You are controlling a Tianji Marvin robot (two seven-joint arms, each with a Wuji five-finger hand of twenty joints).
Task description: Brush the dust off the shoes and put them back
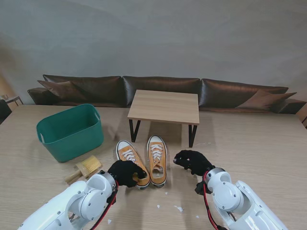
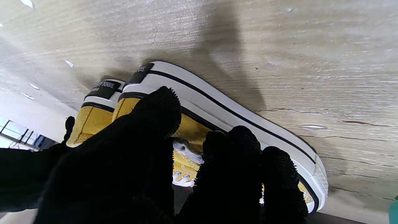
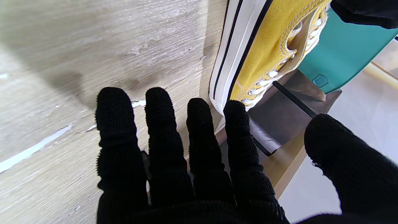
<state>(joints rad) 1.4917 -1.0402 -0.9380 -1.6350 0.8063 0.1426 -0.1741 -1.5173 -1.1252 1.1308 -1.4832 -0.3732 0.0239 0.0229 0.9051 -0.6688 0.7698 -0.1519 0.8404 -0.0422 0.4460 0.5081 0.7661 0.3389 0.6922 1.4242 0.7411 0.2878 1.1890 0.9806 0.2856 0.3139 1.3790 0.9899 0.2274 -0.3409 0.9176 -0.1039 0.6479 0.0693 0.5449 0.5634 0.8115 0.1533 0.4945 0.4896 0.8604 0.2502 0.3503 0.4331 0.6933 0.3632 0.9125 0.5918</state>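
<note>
Two shoes: a yellow pair is lying side by side at lower centre of the stand view, the left shoe (image 1: 130, 163) and the right shoe (image 1: 157, 166), toes pointing toward the small wooden table (image 1: 164, 106) behind them.
Left robot hand (image 1: 125, 171): it is curling over the heel end of the left shoe, fingers (image 2: 236, 161) draping over the collar and laces; it looks to be gripping the shoe, though the soles are sitting flat on the desk (image 1: 249, 143).
Right robot hand (image 1: 193, 161): it is hovering just beside the right shoe, fingers (image 3: 161, 130) spread and holding nothing.
Brush: a wooden brush (image 1: 85, 168) is lying untouched at lower left, between the left arm and the green basket (image 1: 71, 132).
Dust: small white flecks (image 1: 178, 208) are lying on the desk nearer to me than the shoes.
Step in hand: judging by the grip, setting the left shoe straight beside the right one.
Doing it well: pinching the heel collar firmly rather than the laces is likely keeping the shoe from twisting; the left robot hand would then need to let go, so easing the fingers clear of the shoe first should avoid knocking it.
</note>
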